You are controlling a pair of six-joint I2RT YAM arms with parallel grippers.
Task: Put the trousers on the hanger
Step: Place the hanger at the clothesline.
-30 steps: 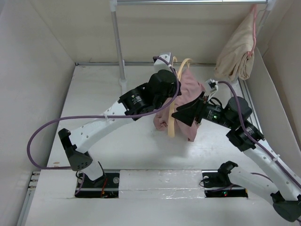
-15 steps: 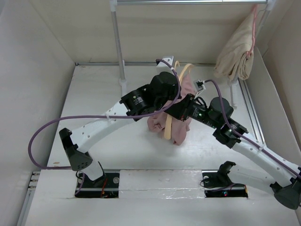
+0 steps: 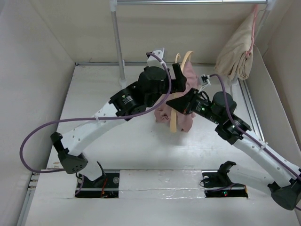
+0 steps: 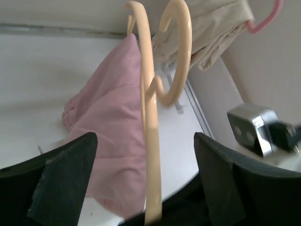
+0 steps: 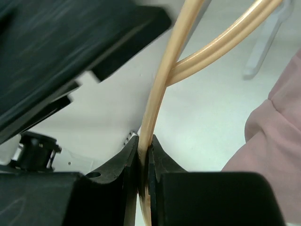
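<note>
Clamping the right gripper tight on a thin arm of the pale cream-tan curved coat hanger, over the middle of the white table. Hanging bunched against that hanger, spilling to both sides of it: the dusty-pink soft cloth trousers. Spreading the left gripper wide, one black finger on either side of the hanger, gripping nothing.

Two arms, one pair of trousers, one cream hanger, one pink hanger, one beige garment
</note>
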